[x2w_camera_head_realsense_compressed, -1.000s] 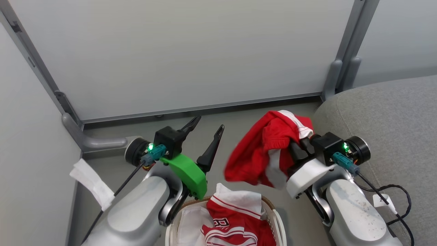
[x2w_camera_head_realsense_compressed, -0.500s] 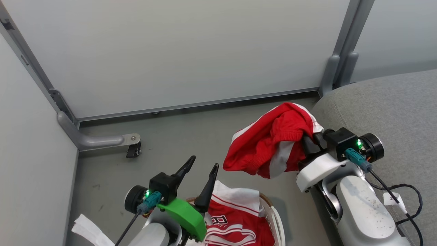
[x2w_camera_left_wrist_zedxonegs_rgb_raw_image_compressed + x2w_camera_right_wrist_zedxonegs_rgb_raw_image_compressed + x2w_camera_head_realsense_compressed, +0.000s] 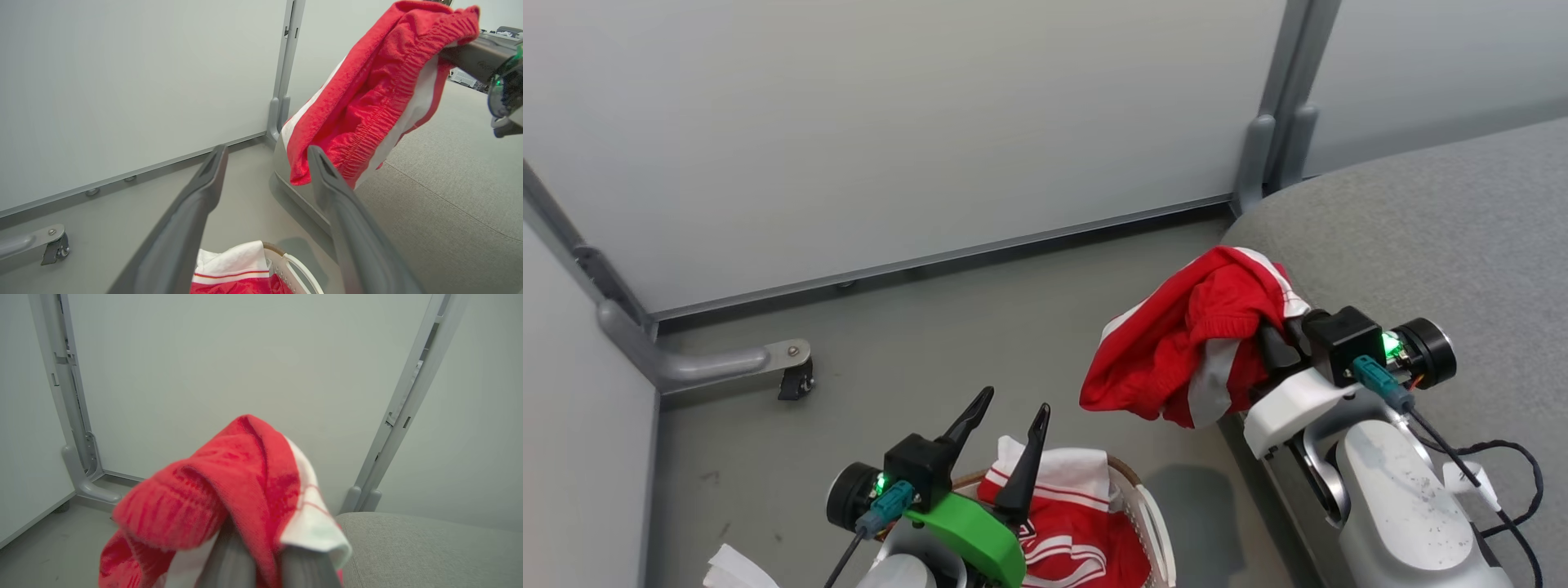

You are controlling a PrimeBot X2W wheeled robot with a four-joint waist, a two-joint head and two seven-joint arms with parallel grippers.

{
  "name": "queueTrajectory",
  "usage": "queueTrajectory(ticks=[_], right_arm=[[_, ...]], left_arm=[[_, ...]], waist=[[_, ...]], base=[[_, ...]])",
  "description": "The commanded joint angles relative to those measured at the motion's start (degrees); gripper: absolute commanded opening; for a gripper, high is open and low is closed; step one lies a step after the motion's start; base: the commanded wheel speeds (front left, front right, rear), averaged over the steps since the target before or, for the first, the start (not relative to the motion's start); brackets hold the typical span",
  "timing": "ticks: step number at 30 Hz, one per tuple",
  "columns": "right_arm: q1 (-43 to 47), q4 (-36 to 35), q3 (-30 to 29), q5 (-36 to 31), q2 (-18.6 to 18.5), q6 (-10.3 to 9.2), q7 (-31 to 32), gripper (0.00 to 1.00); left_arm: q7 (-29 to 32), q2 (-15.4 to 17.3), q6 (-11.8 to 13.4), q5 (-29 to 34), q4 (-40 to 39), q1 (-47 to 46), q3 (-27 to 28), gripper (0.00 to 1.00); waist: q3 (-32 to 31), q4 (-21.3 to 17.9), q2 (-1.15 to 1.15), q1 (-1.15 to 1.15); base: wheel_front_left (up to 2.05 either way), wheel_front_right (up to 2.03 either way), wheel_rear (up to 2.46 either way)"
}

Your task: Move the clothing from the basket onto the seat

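Observation:
My right gripper (image 3: 1270, 343) is shut on a red garment with white panels (image 3: 1184, 347), which hangs in the air at the left edge of the grey seat (image 3: 1437, 237). That garment also hangs at the upper right (image 3: 367, 94) in the left wrist view and drapes over my right fingers (image 3: 229, 490). The white basket (image 3: 1156, 523) stands on the floor at the bottom centre with more red-and-white clothing (image 3: 1070, 523) inside. My left gripper (image 3: 1005, 408) is open above the basket, empty, seen also as two spread fingers (image 3: 261, 159).
Pale partition panels (image 3: 890, 122) close off the back, with a grey post (image 3: 1270, 106) and a metal foot with a castor (image 3: 768, 363) on the floor. A black cable (image 3: 1503, 465) lies on the seat beside my right arm. A white cloth scrap (image 3: 731, 567) shows at the bottom left.
The camera has swung right, so the seat takes up more of the head view. My right gripper carried the red garment rightward to the seat's edge. My left arm dropped low over the basket.

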Motion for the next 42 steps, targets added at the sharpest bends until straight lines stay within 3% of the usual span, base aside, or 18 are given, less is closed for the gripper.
queueTrajectory(ticks=[1, 11, 19, 33, 38, 42], right_arm=[[0.5, 0.0, -0.3, -0.6, -0.2, -0.06, -0.1, 0.00], [0.0, -0.5, -3.0, -3.3, -0.3, -0.07, -0.1, 0.00], [-0.5, -1.5, -4.9, -2.7, -0.2, -0.06, -0.1, 0.00], [-6.0, -3.4, -8.0, -4.6, -0.9, -0.06, -0.1, 0.00], [-14.3, -2.8, -9.5, -6.5, -5.1, -0.07, -0.1, 0.00], [-23.1, -1.3, -11.8, -6.4, -10.7, -0.07, -0.1, 0.00]], left_arm=[[-0.2, -0.2, -0.1, 0.6, -0.2, 0.8, 0.6, 1.00], [-0.2, -1.0, -0.5, 2.9, -1.3, 0.0, 1.5, 1.00], [-0.1, -1.0, -0.5, 3.8, -1.8, -2.3, -0.4, 1.00], [-0.1, 1.6, -0.5, 4.4, -3.0, -6.3, -2.5, 1.00], [-0.1, 3.0, -0.5, 5.3, -3.9, -8.9, -1.9, 1.00], [-0.1, 4.0, -0.5, 6.2, -4.8, -12.1, -2.0, 1.00]], waist=[[0.7, -4.4, 0.00, 0.00], [4.2, -16.1, 0.00, 0.00], [7.5, -20.0, 0.00, 0.00], [14.7, -18.0, 0.00, 0.00], [19.5, -16.1, 0.00, 0.00], [24.8, -13.5, 0.00, 0.00]], base=[[0.00, 0.00, 0.00], [0.00, 0.00, 0.00], [0.00, 0.00, 0.00], [0.00, 0.00, 0.00], [0.00, 0.00, 0.00], [0.00, 0.00, 0.00]])
